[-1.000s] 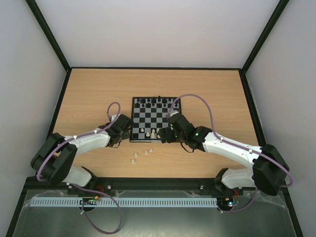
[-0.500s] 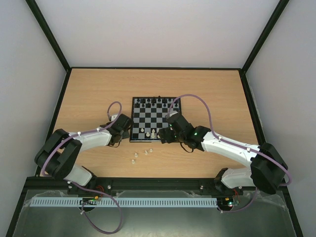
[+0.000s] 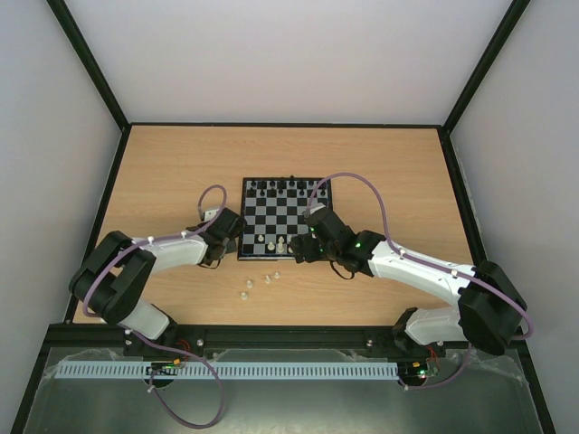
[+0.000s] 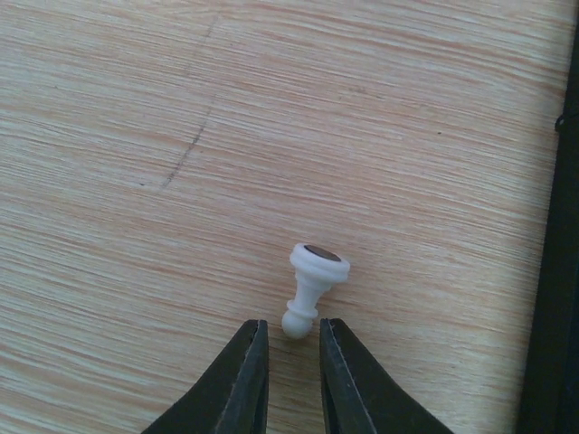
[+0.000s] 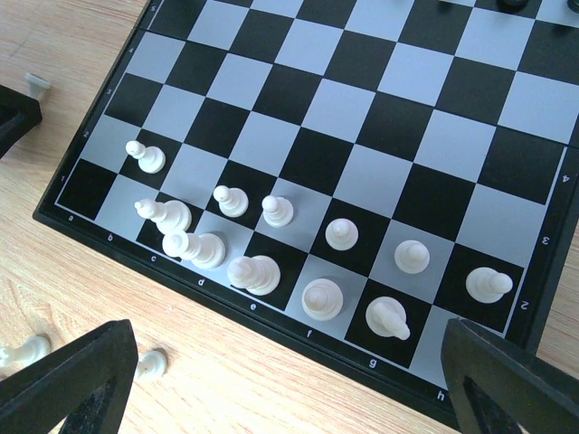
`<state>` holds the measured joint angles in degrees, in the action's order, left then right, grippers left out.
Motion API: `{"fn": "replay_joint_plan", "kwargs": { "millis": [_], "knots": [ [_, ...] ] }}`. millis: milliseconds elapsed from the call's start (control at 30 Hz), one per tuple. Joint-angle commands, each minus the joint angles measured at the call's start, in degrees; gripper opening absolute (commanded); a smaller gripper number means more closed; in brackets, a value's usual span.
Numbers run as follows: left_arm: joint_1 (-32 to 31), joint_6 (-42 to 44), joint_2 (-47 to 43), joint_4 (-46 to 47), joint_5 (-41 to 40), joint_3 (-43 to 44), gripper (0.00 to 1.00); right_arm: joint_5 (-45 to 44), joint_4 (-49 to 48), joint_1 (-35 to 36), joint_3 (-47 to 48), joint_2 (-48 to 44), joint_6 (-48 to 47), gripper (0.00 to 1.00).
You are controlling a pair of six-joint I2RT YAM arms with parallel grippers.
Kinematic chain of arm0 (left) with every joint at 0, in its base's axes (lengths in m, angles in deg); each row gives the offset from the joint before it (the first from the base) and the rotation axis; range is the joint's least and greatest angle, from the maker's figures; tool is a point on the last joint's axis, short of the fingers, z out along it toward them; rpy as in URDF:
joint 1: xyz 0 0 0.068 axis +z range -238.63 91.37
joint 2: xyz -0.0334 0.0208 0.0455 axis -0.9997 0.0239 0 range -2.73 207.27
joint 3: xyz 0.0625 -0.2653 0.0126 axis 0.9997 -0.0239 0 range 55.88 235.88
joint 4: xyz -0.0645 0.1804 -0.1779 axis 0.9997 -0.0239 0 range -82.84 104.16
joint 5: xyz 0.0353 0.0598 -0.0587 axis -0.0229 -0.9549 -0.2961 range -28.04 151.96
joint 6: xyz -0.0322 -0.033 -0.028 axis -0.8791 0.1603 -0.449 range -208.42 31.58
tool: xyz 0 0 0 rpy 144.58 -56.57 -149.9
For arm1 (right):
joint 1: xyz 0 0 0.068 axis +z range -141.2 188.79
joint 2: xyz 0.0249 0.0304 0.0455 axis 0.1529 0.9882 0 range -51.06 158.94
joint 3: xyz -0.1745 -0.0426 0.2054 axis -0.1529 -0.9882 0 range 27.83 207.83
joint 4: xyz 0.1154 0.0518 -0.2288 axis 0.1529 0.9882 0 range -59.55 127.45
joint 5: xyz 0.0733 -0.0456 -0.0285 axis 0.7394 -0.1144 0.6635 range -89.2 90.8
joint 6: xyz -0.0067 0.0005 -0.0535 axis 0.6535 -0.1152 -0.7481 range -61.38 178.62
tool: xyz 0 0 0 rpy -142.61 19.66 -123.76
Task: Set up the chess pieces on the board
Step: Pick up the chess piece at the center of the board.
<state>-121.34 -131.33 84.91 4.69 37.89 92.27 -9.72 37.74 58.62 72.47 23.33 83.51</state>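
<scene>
The board lies mid-table, with black men on its far row and several white chess pieces on its near rows. In the right wrist view the white pieces stand on the two nearest rows of the board. My left gripper is beside the board's left edge. In the left wrist view it is open a narrow way, low over the table. A white pawn lies on its side with its head just ahead of the fingertips. My right gripper is wide open and empty over the board's near edge.
Loose white pieces lie on the wood in front of the board; two of them show in the right wrist view. The board's black rim runs close on the right of the left gripper. Walls enclose the table.
My left arm's elbow has swung forward and inward, while its gripper stays beside the board's left edge. The right arm has barely moved.
</scene>
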Motion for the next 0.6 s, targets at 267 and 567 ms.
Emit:
{"fn": "replay_joint_plan", "kwargs": {
  "millis": [267, 567],
  "knots": [
    [0.5, -0.5, 1.8, 0.8, -3.5, 1.4, 0.17, 0.1, -0.1, -0.2, 1.8, 0.4, -0.4, 0.93],
    [0.5, -0.3, 4.7, 2.3, -3.3, 2.0, 0.17, 0.1, -0.2, -0.3, 1.8, 0.8, -0.4, 0.93]
  ]
}}
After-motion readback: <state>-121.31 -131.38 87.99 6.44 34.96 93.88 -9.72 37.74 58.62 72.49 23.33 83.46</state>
